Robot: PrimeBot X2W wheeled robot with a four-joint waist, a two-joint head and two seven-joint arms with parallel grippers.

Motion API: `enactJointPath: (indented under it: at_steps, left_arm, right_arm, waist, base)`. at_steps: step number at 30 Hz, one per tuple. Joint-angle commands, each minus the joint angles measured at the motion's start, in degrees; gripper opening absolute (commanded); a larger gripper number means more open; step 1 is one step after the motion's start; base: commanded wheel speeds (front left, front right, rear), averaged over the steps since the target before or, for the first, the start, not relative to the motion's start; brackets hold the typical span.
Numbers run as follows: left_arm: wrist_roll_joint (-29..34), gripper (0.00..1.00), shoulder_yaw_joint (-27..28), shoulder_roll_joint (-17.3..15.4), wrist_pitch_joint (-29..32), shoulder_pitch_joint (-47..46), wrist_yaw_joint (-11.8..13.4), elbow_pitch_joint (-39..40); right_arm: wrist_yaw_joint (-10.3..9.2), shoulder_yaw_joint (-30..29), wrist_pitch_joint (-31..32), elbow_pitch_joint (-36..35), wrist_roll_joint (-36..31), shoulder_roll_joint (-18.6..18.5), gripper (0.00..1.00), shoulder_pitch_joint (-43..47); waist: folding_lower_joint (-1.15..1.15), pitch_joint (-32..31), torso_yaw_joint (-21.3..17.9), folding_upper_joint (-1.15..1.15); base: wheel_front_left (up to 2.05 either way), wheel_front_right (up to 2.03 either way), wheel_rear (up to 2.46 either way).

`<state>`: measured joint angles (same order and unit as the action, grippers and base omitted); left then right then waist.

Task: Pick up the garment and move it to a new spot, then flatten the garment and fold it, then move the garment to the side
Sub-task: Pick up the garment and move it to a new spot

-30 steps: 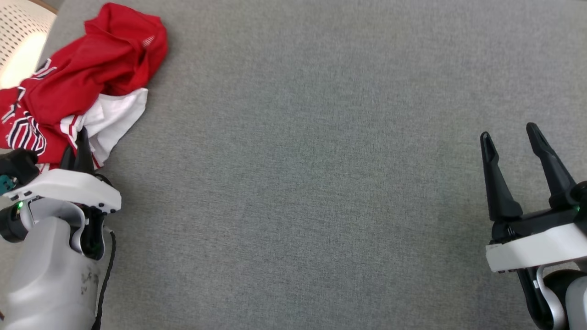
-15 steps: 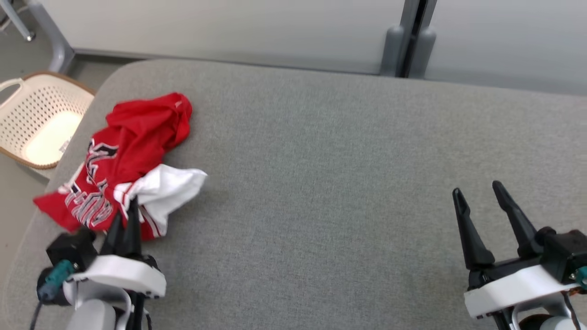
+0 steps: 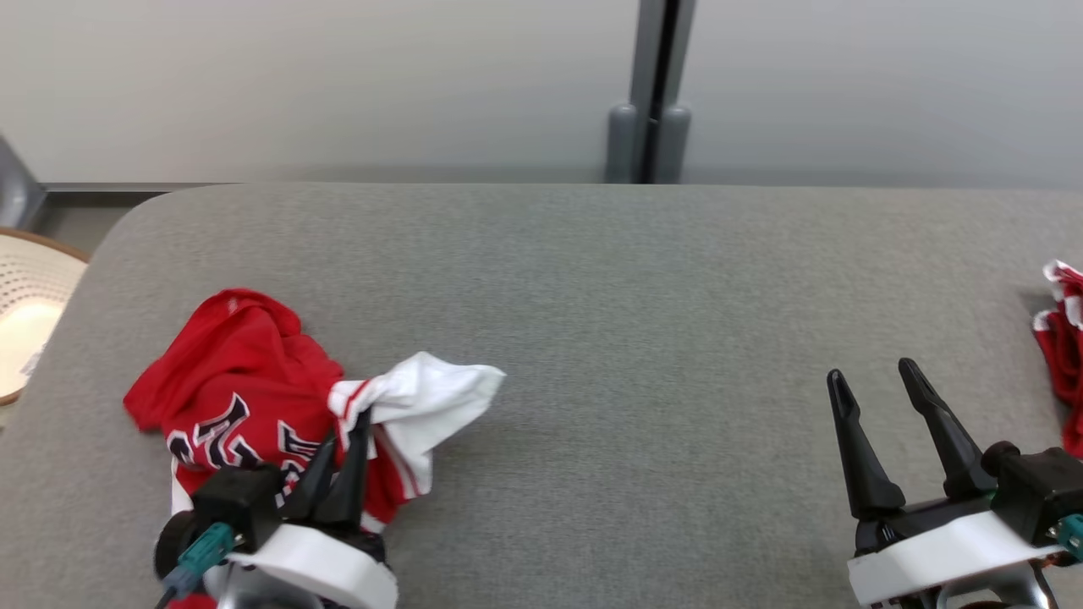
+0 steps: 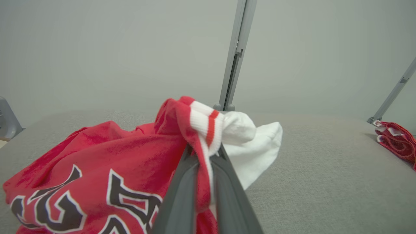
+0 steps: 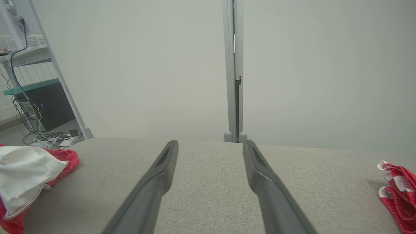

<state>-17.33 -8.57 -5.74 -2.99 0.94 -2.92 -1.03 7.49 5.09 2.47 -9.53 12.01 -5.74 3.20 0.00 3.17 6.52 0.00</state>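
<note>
Red-and-white crumpled fabric garment (image 3: 245, 372) is pinched between the shut jaws of our left gripper (image 3: 347, 425); our right gripper (image 3: 871, 372) gapes wide, empty.

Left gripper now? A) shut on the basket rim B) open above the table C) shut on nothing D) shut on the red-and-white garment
D: in the left wrist view the left gripper pinches a fold of the garment between its closed fingers.

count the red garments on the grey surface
2: crumpled jersey at left, held by the left gripper; second red garment at the right edge, partly cut off
</note>
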Motion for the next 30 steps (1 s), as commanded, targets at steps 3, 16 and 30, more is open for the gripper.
enactJointPath:
  at_steps: [3,16,30]
  left_arm:
    - [0.4,0.0,-2.6,0.3,1.1,-3.6,-1.3,1.3]
    - [1.8,0.0,-16.5,2.0,1.9,-20.8,-4.0,-5.1]
    - [-0.4,1.0,-16.9,2.5,-4.4,-28.5,-2.4,-19.6]
  right_arm:
    - [0.0,0.2,-0.4,-0.8,0.1,0.1,1.0,-1.9]
    - [0.0,-1.5,-5.4,1.0,1.2,2.2,1.0,-6.6]
    - [0.0,-1.5,-8.9,4.3,2.2,2.8,1.0,-7.9]
  waist:
    - [0.0,3.4,-5.0,0.0]
    - [0.0,16.6,-21.2,0.0]
    - [0.0,18.9,-23.7,0.0]
  base:
    - [0.0,0.0,0.0]
    - [0.0,0.0,0.0]
    - [0.0,0.0,0.0]
